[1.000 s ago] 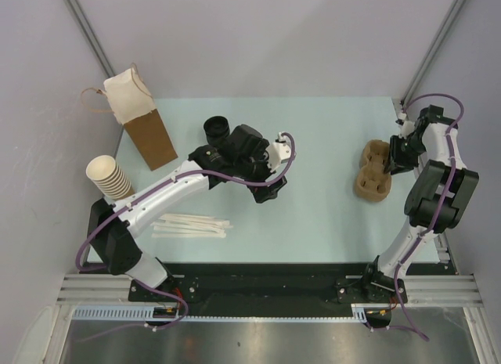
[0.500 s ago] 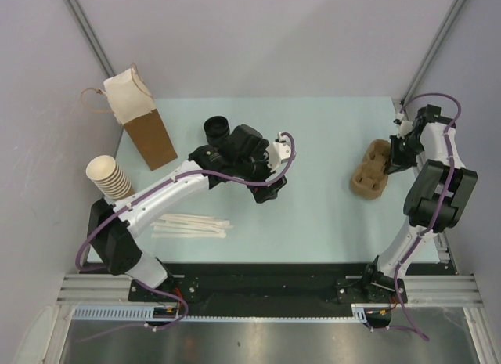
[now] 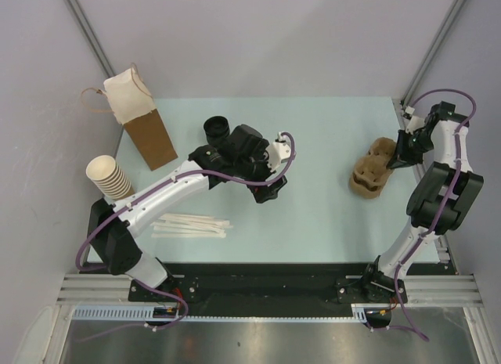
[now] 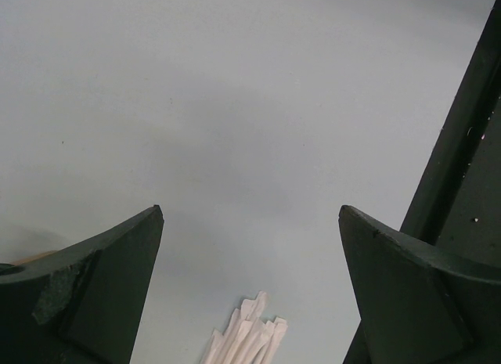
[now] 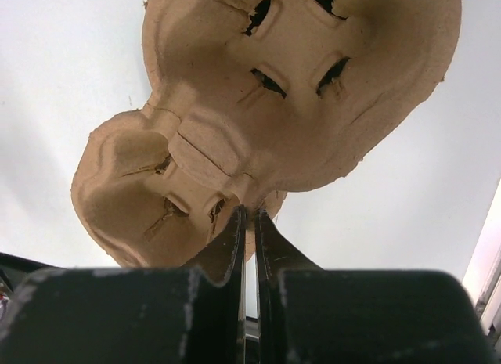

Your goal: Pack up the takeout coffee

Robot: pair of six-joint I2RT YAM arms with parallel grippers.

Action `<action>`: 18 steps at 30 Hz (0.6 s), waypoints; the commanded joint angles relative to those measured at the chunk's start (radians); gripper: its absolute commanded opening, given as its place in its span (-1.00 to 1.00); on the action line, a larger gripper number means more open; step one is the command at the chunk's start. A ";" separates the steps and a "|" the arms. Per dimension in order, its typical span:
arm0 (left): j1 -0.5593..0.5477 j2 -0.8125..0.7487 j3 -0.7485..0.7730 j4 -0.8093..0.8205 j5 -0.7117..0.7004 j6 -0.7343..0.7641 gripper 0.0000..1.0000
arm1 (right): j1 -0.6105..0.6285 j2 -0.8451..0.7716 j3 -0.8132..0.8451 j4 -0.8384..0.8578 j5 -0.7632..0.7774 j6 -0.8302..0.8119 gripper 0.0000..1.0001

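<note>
Brown moulded pulp carrier (image 5: 297,82) pinched in right end effector (image 5: 249,214); left end effector (image 4: 250,213) wide.

The right hand (image 5: 249,217) pinches its two dark fingers almost together on the near edge of a brown pulp carrier (image 5: 297,90), at the narrow waist between its two cup wells. One well lies far right and the other nearer left, both slit, over the pale bench (image 5: 63,74).
</note>
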 commanded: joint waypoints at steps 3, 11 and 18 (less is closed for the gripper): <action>-0.001 0.017 0.034 0.021 0.023 -0.032 0.99 | -0.015 -0.071 0.012 0.003 -0.068 -0.022 -1.00; 0.051 0.080 0.087 0.116 0.204 -0.202 0.96 | -0.018 -0.116 -0.030 0.038 -0.080 -0.053 -1.00; 0.053 0.192 0.217 0.243 0.333 -0.392 0.82 | -0.018 -0.163 -0.042 0.017 -0.146 -0.107 -1.00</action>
